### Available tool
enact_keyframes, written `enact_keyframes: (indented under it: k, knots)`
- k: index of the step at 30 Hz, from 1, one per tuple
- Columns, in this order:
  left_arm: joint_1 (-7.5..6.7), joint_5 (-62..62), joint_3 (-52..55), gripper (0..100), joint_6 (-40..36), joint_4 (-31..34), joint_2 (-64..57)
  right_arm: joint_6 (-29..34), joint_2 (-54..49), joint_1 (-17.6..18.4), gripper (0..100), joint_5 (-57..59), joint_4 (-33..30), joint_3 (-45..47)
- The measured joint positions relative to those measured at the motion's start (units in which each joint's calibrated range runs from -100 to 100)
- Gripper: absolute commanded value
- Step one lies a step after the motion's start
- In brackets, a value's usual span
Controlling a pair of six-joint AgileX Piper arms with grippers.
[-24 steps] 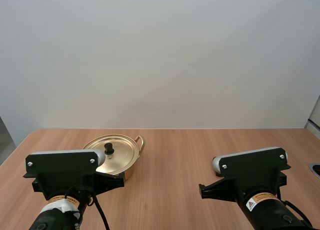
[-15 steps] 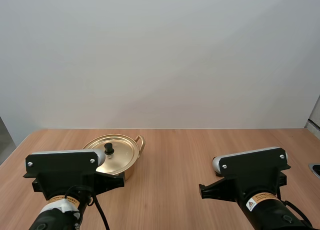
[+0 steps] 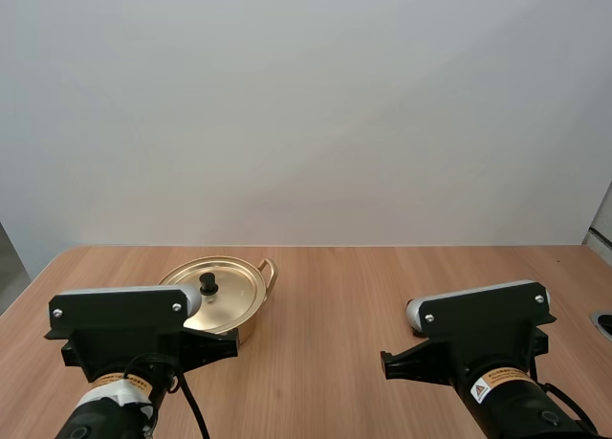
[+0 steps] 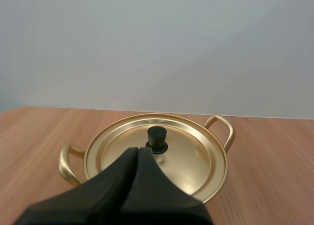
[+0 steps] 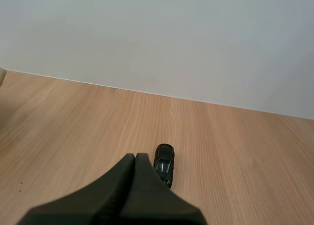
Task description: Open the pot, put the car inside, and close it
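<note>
My left gripper (image 4: 139, 150) is closed on nothing, its two fingers pressed together into one dark wedge that points at the golden pot (image 4: 228, 131) on the wooden table (image 4: 274, 151). The lid (image 4: 189, 154) sits on the pot, and its black knob (image 4: 156, 138) stands just beyond my fingertips. My right gripper (image 5: 135, 156) is likewise closed and empty, low over the table, and the small dark car (image 5: 164, 163) lies on the wood just beside its tips.
</note>
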Motion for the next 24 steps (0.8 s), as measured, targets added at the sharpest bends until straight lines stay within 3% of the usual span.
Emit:
enact_keyframes:
  k: [18,24]
  knots:
    - [0.00,-0.1,0.0,0,0.0,-0.1,0.0,0.0,0.0,0.0,0,0.0,0.0,0.0]
    - [0.00,-8.9,0.0,0,0.6,-6.1,0.0,0.0,0.0,0.0,0,0.0,0.0,0.0]
